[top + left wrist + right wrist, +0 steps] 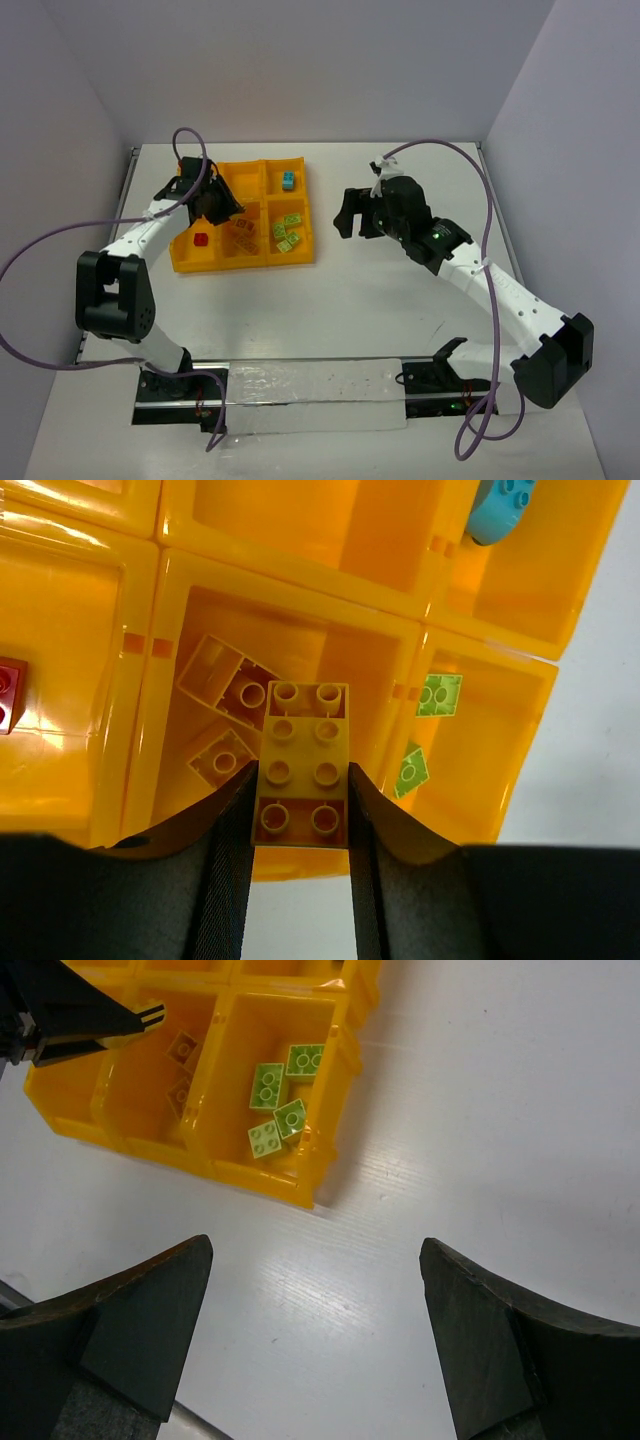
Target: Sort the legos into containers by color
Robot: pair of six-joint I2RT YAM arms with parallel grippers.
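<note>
Legos lie grouped by colour in a flat orange-yellow plastic tray of six square compartments on the white tabletop. A small red brick sits in the near left compartment. Loose yellow studded bricks are in the near middle one and several lime green bricks in the near right one. A light blue brick is in the far right one. The left hand hangs above the tray, its two black fingers on the long sides of a yellow two-by-four brick; in the wrist view that brick is over the near middle compartment. The right hand is over bare tabletop to the right of the tray, apart from it, its fingers spread wide with nothing between them
</note>
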